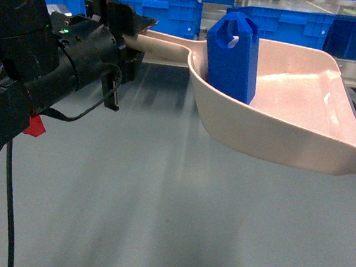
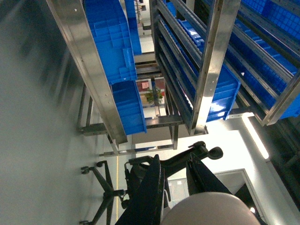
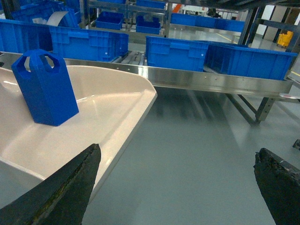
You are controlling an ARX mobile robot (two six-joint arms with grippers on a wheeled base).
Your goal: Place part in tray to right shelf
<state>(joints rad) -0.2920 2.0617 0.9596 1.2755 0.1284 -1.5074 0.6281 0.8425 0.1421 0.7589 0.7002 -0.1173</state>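
Left fingers [image 1: 132,32] were clamped on the tray [image 1: 280,128] handle, holding it level above the floor [image 1: 156,220]. Right fingers [image 3: 61,197] were spread wide, gripping nothing, just beside the tray's rim. Part [image 1: 233,55] stood upright inside the tray near its back wall. Blue crates [image 3: 176,52] sat on the shelf [image 3: 211,80] rail behind.

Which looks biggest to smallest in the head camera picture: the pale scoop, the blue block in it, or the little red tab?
1. Pale beige plastic scoop
2. Bright-blue notched block
3. Small red tab
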